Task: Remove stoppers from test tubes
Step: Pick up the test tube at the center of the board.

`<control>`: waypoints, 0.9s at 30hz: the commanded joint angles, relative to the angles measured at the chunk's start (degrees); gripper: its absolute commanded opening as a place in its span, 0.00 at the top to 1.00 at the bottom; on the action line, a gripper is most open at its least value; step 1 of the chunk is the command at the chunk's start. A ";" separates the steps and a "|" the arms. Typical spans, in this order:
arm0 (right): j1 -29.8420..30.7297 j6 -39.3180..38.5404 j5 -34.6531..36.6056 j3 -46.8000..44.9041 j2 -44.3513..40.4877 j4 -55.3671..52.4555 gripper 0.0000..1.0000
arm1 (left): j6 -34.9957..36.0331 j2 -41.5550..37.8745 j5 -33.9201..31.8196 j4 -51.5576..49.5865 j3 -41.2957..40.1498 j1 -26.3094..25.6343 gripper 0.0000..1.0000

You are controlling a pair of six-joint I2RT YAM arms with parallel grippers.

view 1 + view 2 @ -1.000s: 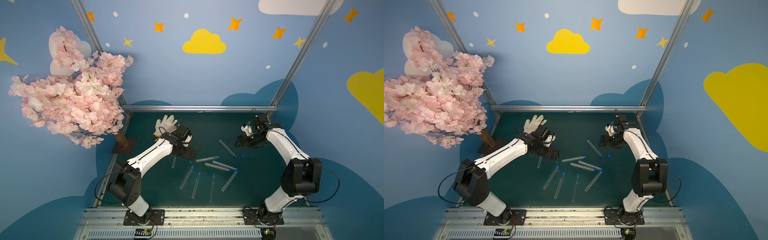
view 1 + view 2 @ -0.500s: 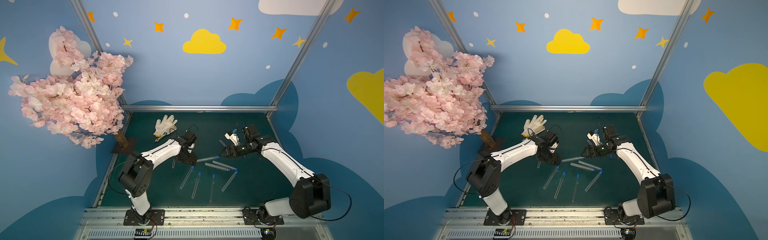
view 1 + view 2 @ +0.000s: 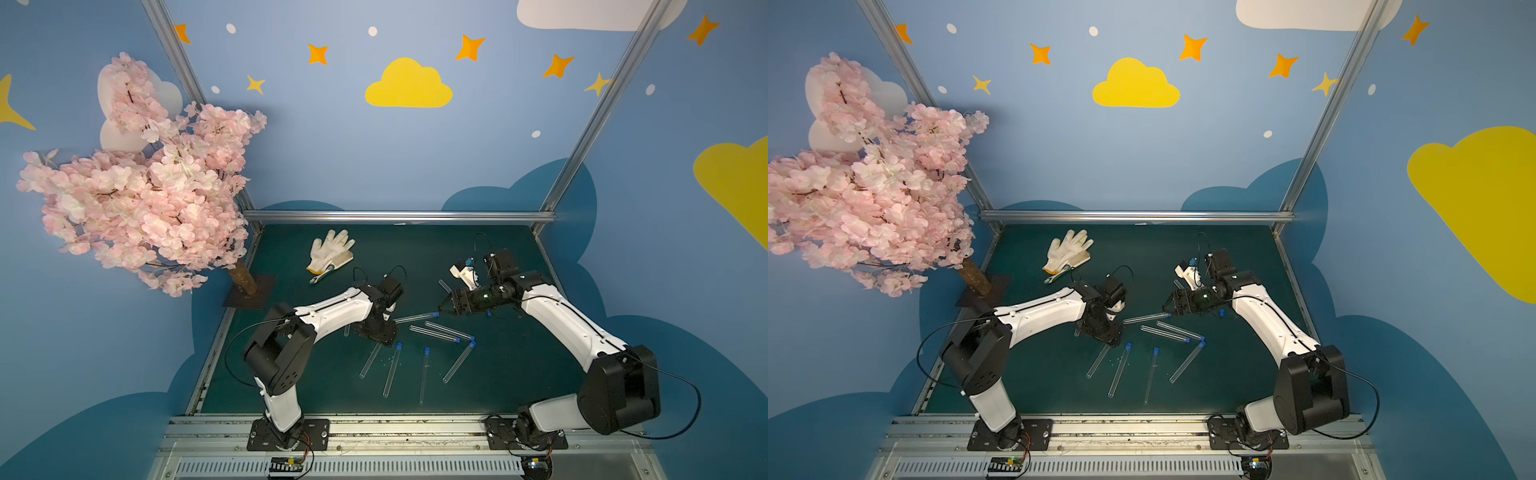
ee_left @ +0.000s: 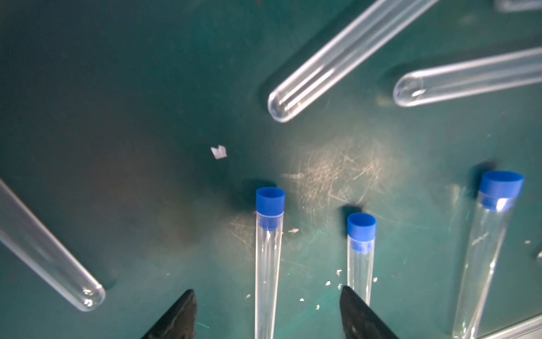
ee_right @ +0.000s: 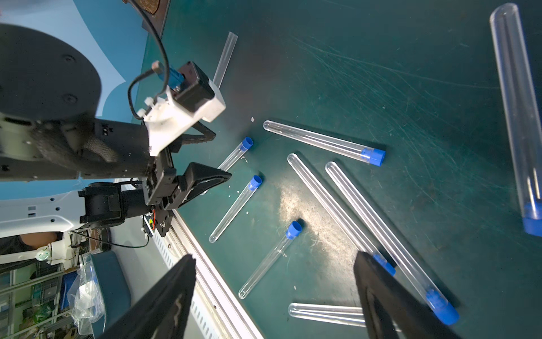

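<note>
L claw (image 3: pixel 380 337) sits low over the green bench (image 3: pixel 519 382), approx. centre of frame in both top views. It's released: in the left wrist view its two black fingertips (image 4: pixel 181 311) stand apart either side of a capped test tube (image 4: pixel 268 270), w/ a clear gap each side and no contact. That tube's blue stopper (image 4: pixel 269 202) is seated in the mouth, out ahead of the fingertips. Two more capped tubes lie beside it, roughly parallel. Rounded closed ends of three others show further off.

R claw (image 3: pixel 445 308) hovers right of centre, angled toward the tube cluster, also released. In the right wrist view the fingers are wide apart w/ nothing gripped, only bench and tubes seen through the gap.

The rest of the test tubes (image 3: pixel 392 370) lie flat and scattered, lower-centre of the bench, most w/ stoppers (image 3: pixel 426 351) on. One tube lies just behind the R claw. A small blue speck (image 3: pixel 489 314) under the R wrist is too small to ID.

White work glove (image 3: pixel 331 254) is at upper left of the bench; pink blossom tree (image 3: pixel 137 195) is at frame left.
</note>
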 commanded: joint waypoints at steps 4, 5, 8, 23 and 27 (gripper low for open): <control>-0.21 0.18 0.56 0.61 0.60 -0.76 0.15 | -0.78 1.62 -2.11 -0.48 -1.61 -0.72 0.28; -0.22 0.32 0.44 0.69 0.63 -0.75 0.15 | -0.80 1.87 -2.27 -0.33 -1.87 -0.81 0.30; -0.22 0.37 0.42 0.73 0.65 -0.75 0.15 | -0.80 2.24 -2.63 0.05 -2.36 -1.09 0.34; -1.25 0.67 0.90 0.98 0.65 -1.10 0.15 | -1.56 5.01 -3.51 1.88 -3.07 -2.88 0.49; -1.54 0.77 0.94 1.00 0.67 -1.03 0.15 | -1.77 5.19 -3.46 2.31 -3.30 -3.10 0.58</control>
